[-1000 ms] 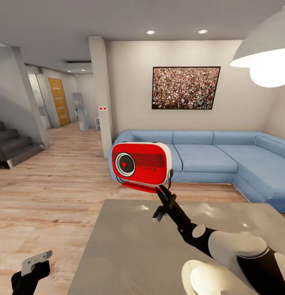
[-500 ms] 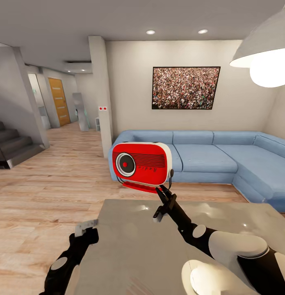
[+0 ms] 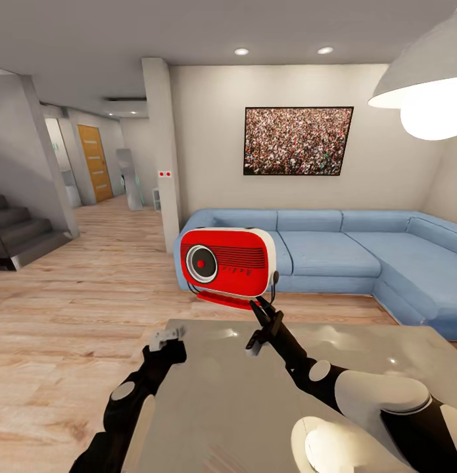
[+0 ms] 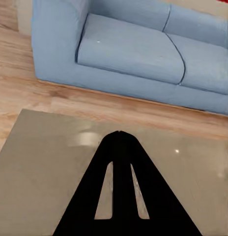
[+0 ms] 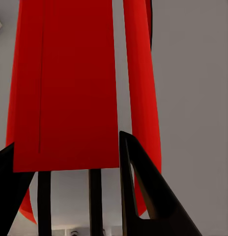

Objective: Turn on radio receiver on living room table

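Note:
The radio receiver point(image 3: 228, 261), red with white sides and a round dial whose centre is red, hangs upside down in the air above the far edge of the glossy grey table point(image 3: 215, 414). My right gripper point(image 3: 262, 307) is shut on its lower right end, by the thin handle. In the right wrist view the radio's red top point(image 5: 70, 83) lies between the dark fingers point(image 5: 143, 191). My left gripper point(image 3: 168, 337) is shut and hovers over the table's far left corner, lower than the radio and to its left. From the left wrist its fingertips point(image 4: 119, 136) point over the table top point(image 4: 40, 162).
The blue corner sofa point(image 3: 340, 246) runs behind the table, also seen as a sofa end point(image 4: 128, 54) from the left wrist. A white pendant lamp point(image 3: 425, 85) hangs at the upper right. A framed crowd picture point(image 3: 298, 140), a pillar point(image 3: 164, 157) and stairs point(image 3: 18, 233) stand around.
My left arm has risen from the lower left and swung right and forward to the table's far left corner. The radio and my right arm have stayed put.

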Tool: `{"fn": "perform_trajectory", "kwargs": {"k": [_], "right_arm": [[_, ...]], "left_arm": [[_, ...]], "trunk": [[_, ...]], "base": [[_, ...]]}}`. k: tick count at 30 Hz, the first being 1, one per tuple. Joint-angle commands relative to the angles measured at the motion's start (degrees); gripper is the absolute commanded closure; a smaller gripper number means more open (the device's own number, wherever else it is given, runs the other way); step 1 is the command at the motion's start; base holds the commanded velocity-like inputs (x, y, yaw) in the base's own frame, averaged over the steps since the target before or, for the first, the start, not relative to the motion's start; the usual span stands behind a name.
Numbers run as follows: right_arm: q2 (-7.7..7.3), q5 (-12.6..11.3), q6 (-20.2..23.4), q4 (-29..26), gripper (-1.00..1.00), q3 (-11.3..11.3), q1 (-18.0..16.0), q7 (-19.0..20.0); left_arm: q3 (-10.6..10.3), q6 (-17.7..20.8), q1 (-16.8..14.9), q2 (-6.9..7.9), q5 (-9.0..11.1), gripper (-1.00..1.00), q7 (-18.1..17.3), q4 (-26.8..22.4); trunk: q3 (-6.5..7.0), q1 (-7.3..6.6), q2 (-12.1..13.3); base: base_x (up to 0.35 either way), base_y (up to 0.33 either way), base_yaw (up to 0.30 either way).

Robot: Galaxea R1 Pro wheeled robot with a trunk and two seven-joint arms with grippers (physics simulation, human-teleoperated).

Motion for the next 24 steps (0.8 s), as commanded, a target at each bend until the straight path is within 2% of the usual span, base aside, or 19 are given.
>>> {"fn": "perform_trajectory", "kwargs": {"k": [1,5,7,21,24], "right_arm": [[-0.01,0.1,0.0,0.0,1.00,-0.2,0.0,0.0],[-0.12,0.1,0.0,0.0,1.00,-0.3,0.0,0.0],[-0.22,0.0,0.0,0.0,1.00,-0.2,0.0,0.0],[-0.59,-0.1,0.2,0.0,1.00,-0.2,0.1,0.0],[-0.57,-0.1,0.2,0.0,1.00,-0.2,0.4,0.0]], "left_arm": [[-0.1,0.0,-0.4,0.00,0.0,1.00,-1.2,-0.1],[-0.3,-0.1,-2.4,0.00,0.1,1.00,-6.3,-0.1],[-0.3,-0.1,-3.0,0.00,0.1,1.00,-7.4,-0.1],[-0.3,0.0,-5.4,0.00,0.2,1.00,-8.3,0.1],[-0.5,0.0,-6.4,0.00,1.4,1.00,-8.3,0.3]], "trunk": [[0.00,0.00,0.0],[0.00,0.00,0.0],[0.00,0.00,0.0],[0.00,0.00,0.0],[0.00,0.00,0.0]], "base": [[0.000,0.000,0.000],[0.000,0.000,0.000],[0.000,0.000,0.000],[0.000,0.000,0.000],[0.000,0.000,0.000]]}}
